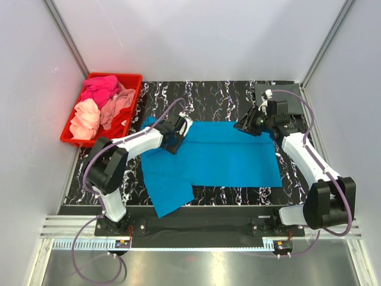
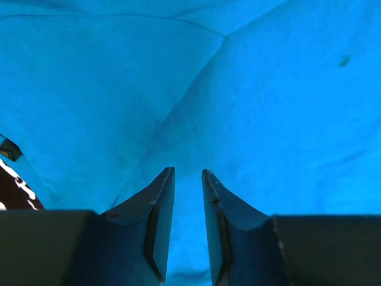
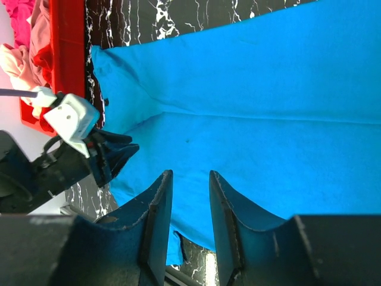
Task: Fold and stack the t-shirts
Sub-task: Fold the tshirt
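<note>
**Q:** Reading from left to right, what is shown, and where do the t-shirts lie?

**A:** Far left, a red bin holds a hot pink t-shirt, a peach t-shirt and a salmon t-shirt, all unfolded; centre, the blue t-shirt lies partly folded on the marbled surface, one flap reaching the near edge; far right corner, a dark grey t-shirt lies flat, partly hidden by the right arm.

**Q:** And the end effectors?

**A:** The left end effector is down on the blue cloth near its far left corner; the jaws stand a narrow gap apart; creases run towards the tips, yet whether a fold is caught cannot be told. The right end effector hovers well above the far right edge of the same shirt; the jaws are slightly parted, and nothing is seen between them.

**Q:** Which step is in hand?

**A:** Judged as a later fold of the blue t-shirt, at the point of taking hold; nothing is yet stacked on it. The next move calls for a firm pinch at both far corners, then an even carry towards the near edge, so that the cloth does not skew.

**Q:** Any brands or writing?

**A:** None legible; the shirts are plain.
</note>
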{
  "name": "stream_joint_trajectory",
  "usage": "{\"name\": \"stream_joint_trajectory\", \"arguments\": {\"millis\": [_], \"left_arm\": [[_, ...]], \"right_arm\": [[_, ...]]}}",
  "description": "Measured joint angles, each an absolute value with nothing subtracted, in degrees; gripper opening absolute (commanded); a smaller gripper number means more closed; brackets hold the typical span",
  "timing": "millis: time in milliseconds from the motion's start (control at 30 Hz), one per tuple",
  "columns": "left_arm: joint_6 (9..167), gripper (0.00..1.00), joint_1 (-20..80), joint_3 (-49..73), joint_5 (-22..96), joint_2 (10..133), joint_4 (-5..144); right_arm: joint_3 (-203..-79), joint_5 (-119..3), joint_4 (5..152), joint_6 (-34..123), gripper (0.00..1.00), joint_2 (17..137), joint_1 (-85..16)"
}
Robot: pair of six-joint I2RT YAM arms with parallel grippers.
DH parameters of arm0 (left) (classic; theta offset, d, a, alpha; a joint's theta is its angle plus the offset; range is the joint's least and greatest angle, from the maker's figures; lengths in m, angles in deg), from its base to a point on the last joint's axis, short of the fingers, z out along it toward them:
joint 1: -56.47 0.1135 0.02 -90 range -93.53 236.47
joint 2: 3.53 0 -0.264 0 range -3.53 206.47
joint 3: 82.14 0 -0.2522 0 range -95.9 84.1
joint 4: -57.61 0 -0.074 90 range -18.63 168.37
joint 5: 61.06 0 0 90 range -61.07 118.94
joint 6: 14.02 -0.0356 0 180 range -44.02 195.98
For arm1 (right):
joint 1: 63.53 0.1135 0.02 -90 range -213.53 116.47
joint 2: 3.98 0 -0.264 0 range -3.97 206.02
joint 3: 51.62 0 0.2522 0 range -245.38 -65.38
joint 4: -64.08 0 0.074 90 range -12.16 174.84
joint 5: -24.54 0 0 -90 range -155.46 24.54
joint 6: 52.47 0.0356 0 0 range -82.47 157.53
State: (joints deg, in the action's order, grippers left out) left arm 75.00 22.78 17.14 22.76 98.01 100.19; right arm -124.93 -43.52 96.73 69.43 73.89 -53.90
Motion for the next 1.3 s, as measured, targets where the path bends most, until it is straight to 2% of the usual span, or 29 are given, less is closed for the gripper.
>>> {"name": "stream_joint_trajectory", "arguments": {"millis": [400,933,1300], "left_arm": [[72.4,0.34,22.8,14.6,18.8,101.3,97.9],[71.6,0.17,22.2,13.6,18.6,101.0,97.9],[71.1,0.21,22.2,12.7,18.0,104.4,99.1]], "right_arm": [[-126.0,-45.2,97.6,69.5,0.39,71.7,-53.9],[-126.0,-46.5,97.7,69.8,0.40,71.6,-53.9],[-126.1,-46.7,97.7,69.9,0.41,71.6,-53.9]]}}
